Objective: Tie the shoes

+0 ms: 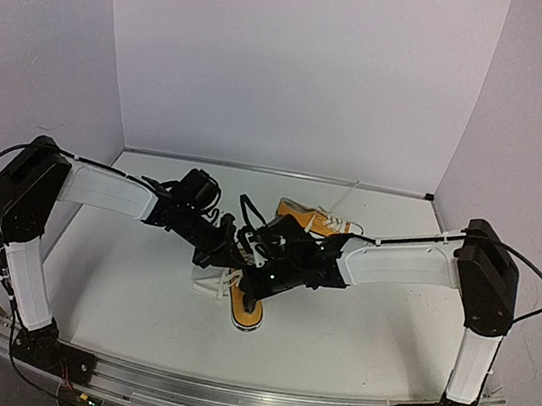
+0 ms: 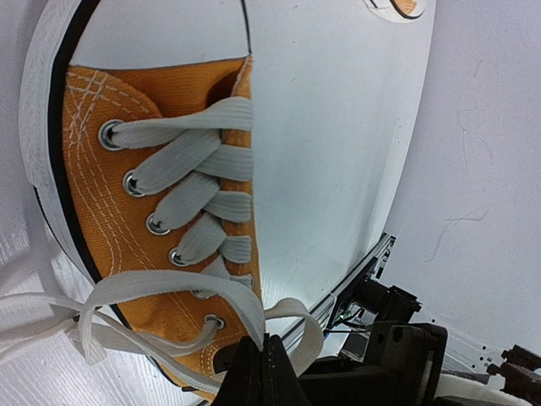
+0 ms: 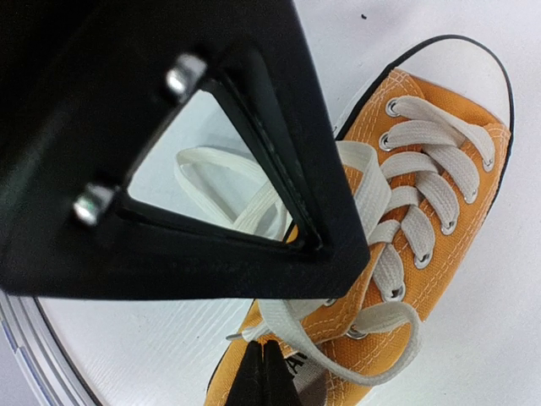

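White table; left hand and right hand tight together, apparently on laces of one shoe.

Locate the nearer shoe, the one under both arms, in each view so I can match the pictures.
Top external: the nearer shoe lies at centre, just below where the arms meet.
Left wrist: the nearer shoe fills the left side, toe at the top.
Right wrist: the nearer shoe runs along the right side, toe at upper right.
Shared landmark: its white laces, crossing between the eyelets.

Orange sneaker with loose white laces
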Tool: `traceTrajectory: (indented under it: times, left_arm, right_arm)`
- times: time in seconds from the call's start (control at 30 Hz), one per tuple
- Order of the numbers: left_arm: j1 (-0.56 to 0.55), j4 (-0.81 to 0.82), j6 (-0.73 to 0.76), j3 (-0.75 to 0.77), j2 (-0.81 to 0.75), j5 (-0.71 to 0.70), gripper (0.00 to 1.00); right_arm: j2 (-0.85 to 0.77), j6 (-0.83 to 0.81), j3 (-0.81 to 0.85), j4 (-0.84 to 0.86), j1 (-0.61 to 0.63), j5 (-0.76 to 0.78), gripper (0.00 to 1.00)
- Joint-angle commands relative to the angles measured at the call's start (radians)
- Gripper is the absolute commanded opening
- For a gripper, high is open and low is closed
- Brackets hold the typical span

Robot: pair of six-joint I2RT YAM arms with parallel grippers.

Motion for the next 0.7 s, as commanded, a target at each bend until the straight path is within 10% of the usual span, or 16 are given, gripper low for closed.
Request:
traceTrajectory:
  times: [0.0, 0.17, 0.67]
  left_arm:
    - [0.005, 0.008, 0.013, 0.009, -0.041, -0.005, 0.0]
    - [0.005, 0.031, -0.008, -0.003, -0.044, 0.004, 0.0]
    - [0.005, 0.086, -0.039, -0.037, -0.052, 0.02, 0.0]
  right_arm:
    - [-0.053, 0.011, 0.005, -0.007, 0.006, 0.005, 0.26]
    - [-0.038, 0.028, 0.022, -0.003, 0.006, 0.007, 0.43]
    - [0.018, 0.058, 0.06, 0.028, 0.005, 0.032, 0.4]
